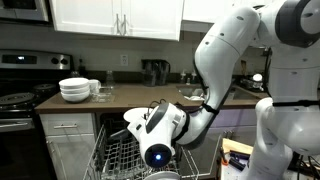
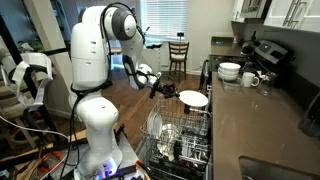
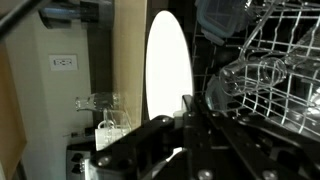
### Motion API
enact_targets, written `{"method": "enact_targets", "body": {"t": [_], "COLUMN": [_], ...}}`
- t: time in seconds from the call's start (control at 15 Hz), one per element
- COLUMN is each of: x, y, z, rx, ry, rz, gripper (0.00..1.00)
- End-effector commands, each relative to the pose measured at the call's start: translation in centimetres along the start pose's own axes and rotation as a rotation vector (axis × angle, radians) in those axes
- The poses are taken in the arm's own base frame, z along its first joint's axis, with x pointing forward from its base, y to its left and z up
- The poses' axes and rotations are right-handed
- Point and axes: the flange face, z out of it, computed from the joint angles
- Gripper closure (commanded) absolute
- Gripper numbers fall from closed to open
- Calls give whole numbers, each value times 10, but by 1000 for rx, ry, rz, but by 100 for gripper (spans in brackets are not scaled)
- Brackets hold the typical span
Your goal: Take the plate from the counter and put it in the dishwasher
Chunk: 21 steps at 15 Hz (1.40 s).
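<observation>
My gripper [image 2: 174, 93] is shut on the edge of the small white plate [image 2: 194, 98] and holds it roughly level in the air above the open dishwasher [image 2: 180, 138] and its pulled-out wire racks. In the wrist view the plate [image 3: 168, 68] shows as a bright white oval just beyond my dark fingers [image 3: 188, 108], with the grey wire rack [image 3: 272, 70] beside it. In an exterior view my wrist [image 1: 158, 135] hangs over the rack [image 1: 122, 155] and partly hides the plate. The dark brown counter [image 1: 130, 98] runs behind it.
A stack of deep white bowls [image 1: 74, 90] and glassware [image 1: 98, 88] stand on the counter; they also show in the other view [image 2: 230, 70] with a mug [image 2: 251, 79]. The black stove [image 1: 20, 97] is beside them. A chair [image 2: 178, 55] stands far back.
</observation>
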Motion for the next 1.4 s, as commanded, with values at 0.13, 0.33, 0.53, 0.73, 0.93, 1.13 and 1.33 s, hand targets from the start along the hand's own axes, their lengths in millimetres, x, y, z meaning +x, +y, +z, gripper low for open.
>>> {"method": "enact_targets", "body": {"t": [0.13,0.33,0.53,0.73,0.93,1.13,1.33], "x": [-8,-1,-5,-7,-11,-14,-20], "y": [24,11,17,17,20,27,39], "z": [-18,-15,-16,-21,-33,-44,-57], "rx": [146,163,169,187,211,250,308], "ry": [95,102,105,113,131,139,137], "rz": [20,31,40,40,40,58,83], "gripper": [98,96,96,99,99,99,98]}}
